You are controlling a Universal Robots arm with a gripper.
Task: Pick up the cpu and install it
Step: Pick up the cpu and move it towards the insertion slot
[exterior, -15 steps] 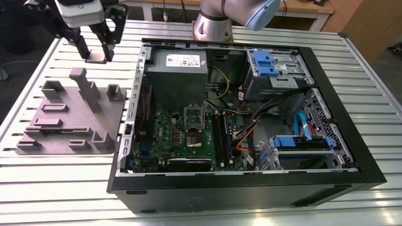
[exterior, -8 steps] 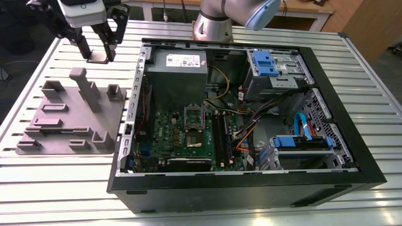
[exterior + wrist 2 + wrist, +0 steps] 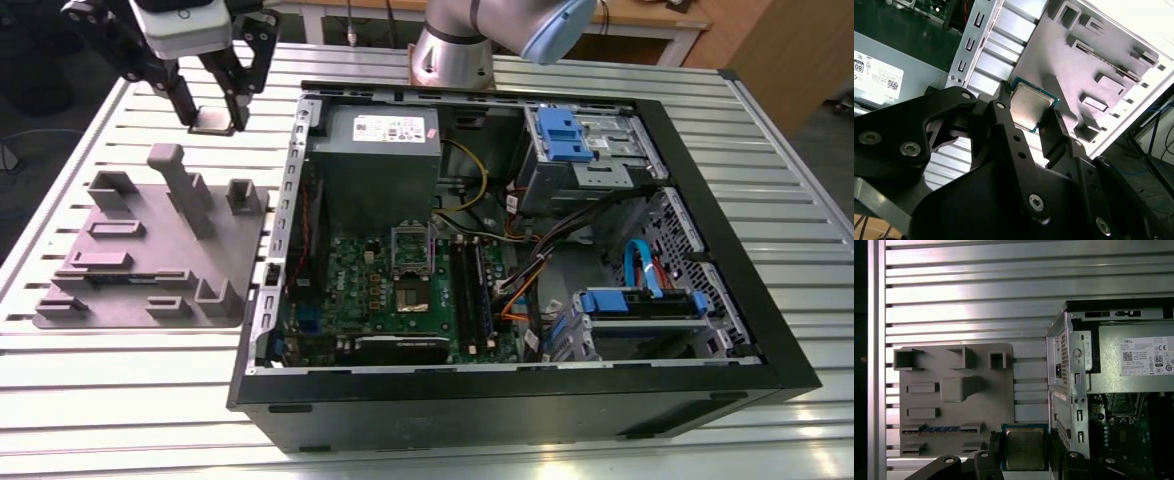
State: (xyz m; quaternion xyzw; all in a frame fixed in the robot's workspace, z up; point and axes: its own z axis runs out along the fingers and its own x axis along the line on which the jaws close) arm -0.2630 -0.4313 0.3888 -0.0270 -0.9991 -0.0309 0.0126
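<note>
Holding the cpu by two opposite edges, my tool grips it above the worktop, just outside the case. I judge it light, stiff, with a fragile underside.

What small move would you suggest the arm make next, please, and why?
Probably carry the cpu toward the exterior view's right, staying high. The gripper is shut on it, held above the table near the grey fixture, while the motherboard socket lies inside the case, past its side wall.
</note>
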